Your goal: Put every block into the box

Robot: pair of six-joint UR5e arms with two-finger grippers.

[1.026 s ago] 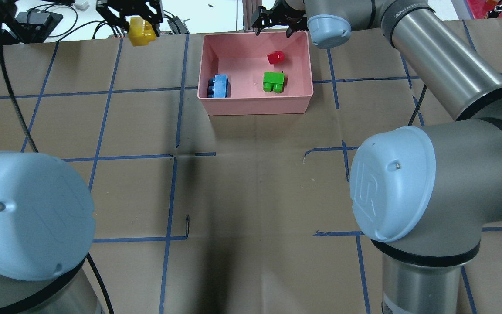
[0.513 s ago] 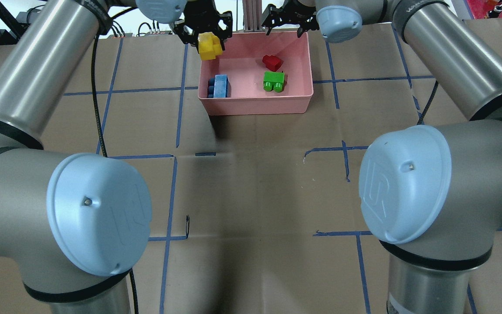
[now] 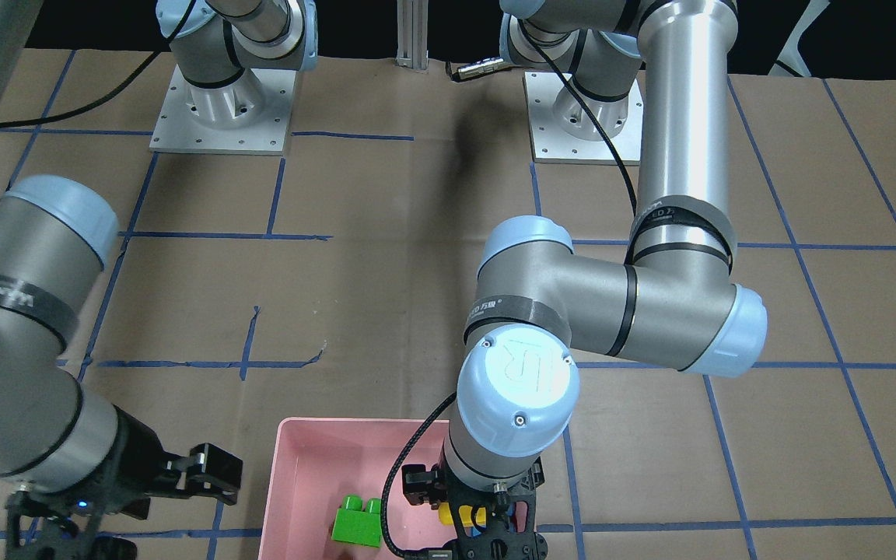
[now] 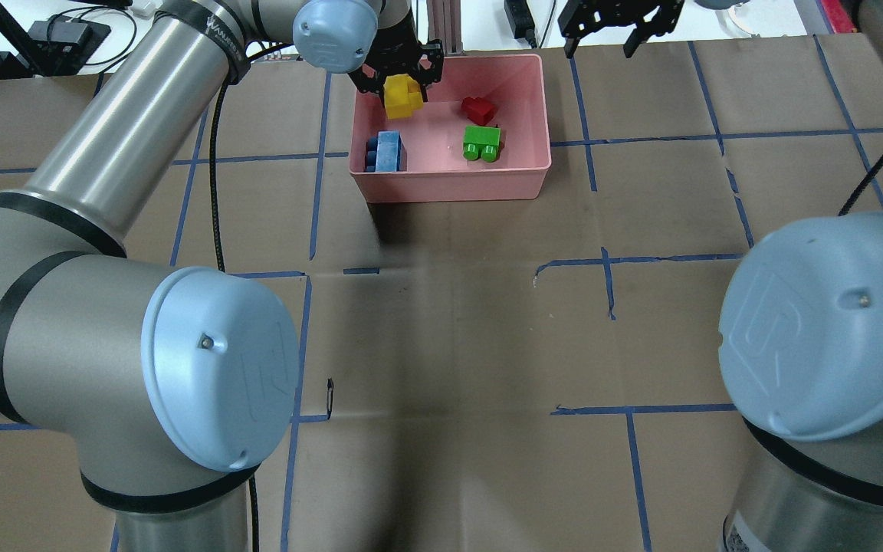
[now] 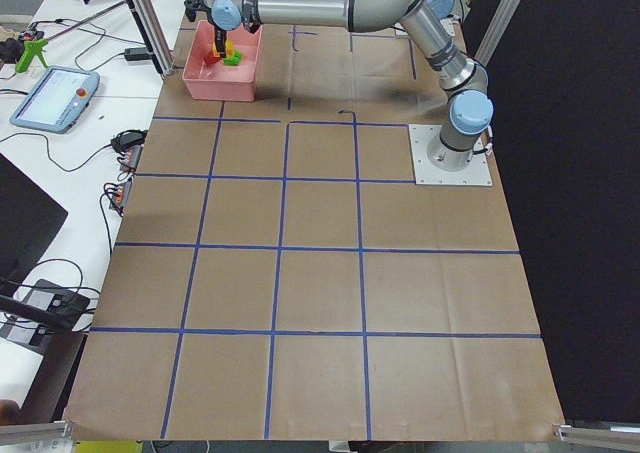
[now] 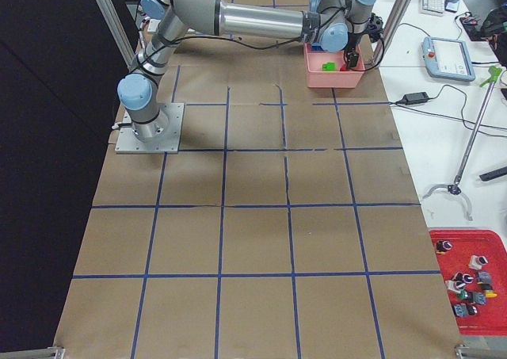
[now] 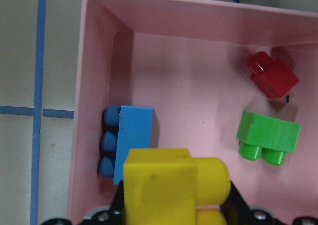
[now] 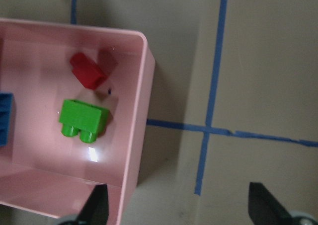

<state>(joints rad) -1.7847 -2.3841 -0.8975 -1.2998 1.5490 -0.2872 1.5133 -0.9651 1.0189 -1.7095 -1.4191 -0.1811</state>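
Observation:
My left gripper is shut on the yellow block and holds it above the far left part of the pink box. In the left wrist view the yellow block hangs over the box floor, near the blue block. The blue block, green block and red block lie inside the box. My right gripper is open and empty, beyond the box's far right corner. Its wrist view shows the green block and red block in the box.
The table is brown paper with blue tape lines. A metal post stands just behind the box. Cables and devices lie past the far table edge at the left.
My left gripper has carried the yellow block to the right, from outside the box to above its far left part. My right gripper has moved right, away from the box. The red block shifted slightly.

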